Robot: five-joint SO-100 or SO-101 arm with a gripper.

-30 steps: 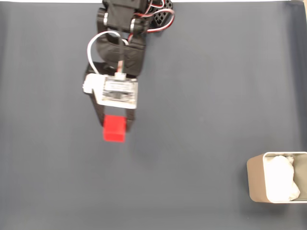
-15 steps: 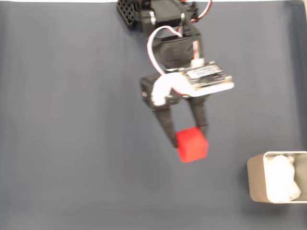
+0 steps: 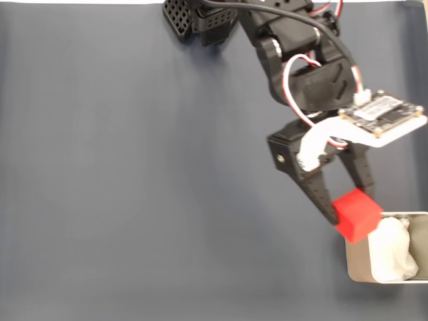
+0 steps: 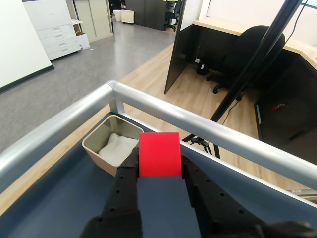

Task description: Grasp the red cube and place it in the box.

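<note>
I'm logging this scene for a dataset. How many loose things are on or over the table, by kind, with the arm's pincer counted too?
Red cube: 1, held in the pincer
Box: 1, beige
White cloth: 1, in the box
Pincer: 1
Total: 4

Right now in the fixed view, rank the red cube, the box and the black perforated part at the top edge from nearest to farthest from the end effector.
1. Red cube: held between the end effector fingers.
2. Box: lower right, just beneath.
3. Black perforated part: top edge, far upper left.
</note>
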